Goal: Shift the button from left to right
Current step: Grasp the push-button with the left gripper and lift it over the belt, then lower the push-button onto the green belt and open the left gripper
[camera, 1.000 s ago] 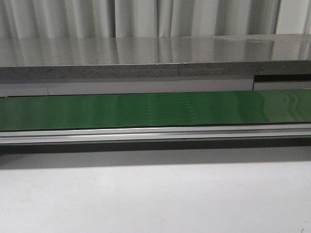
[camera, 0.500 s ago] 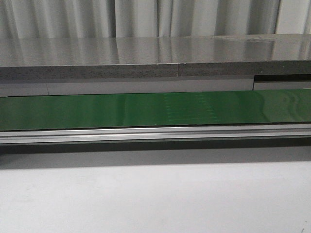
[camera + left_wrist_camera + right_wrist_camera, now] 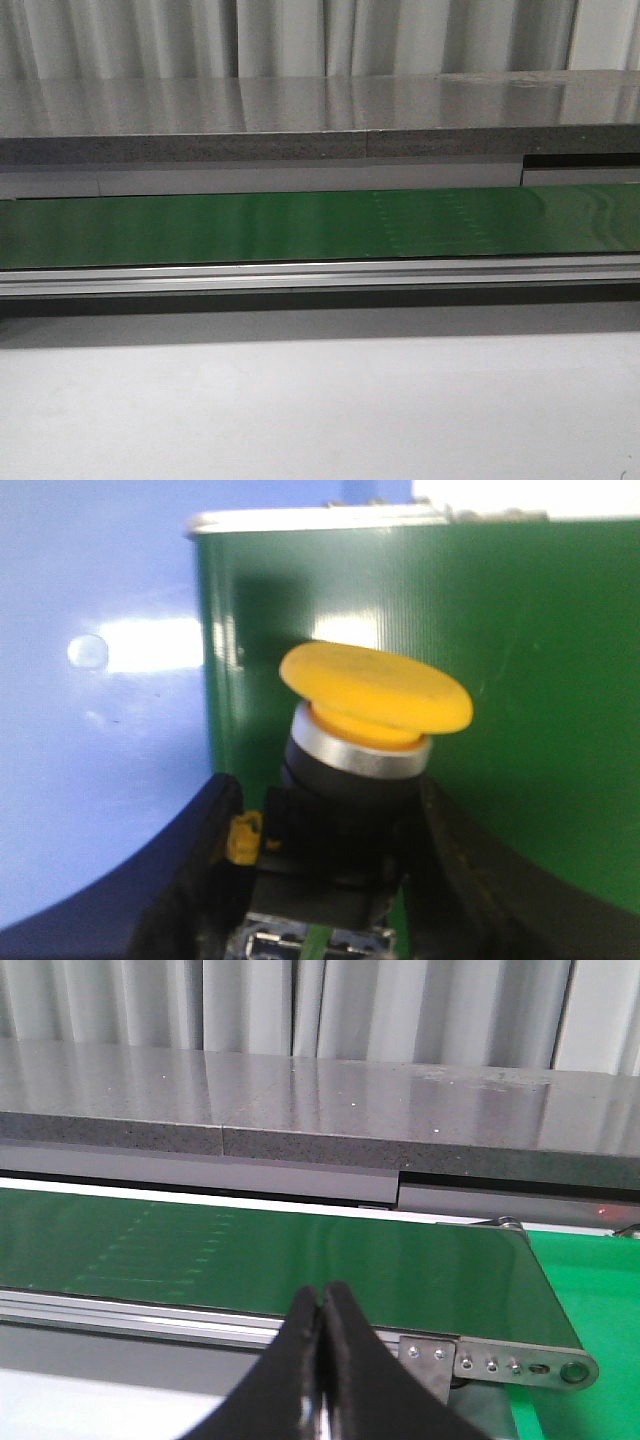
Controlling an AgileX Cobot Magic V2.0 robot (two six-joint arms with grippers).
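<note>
The button [image 3: 365, 750] sits directly between the left gripper [image 3: 330, 880] jaws, which clamp its black body, yellow cap pointing away from the wrist over the green belt [image 3: 520, 630] near its end edge. The right gripper [image 3: 322, 1360] (jaws pressed together, empty) waits in front of the belt; no containers visible.

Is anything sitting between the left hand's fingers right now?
Yes: the button, its black body between the two fingers, yellow cap above them, over the green belt. Only the left wrist view shows this.
</note>
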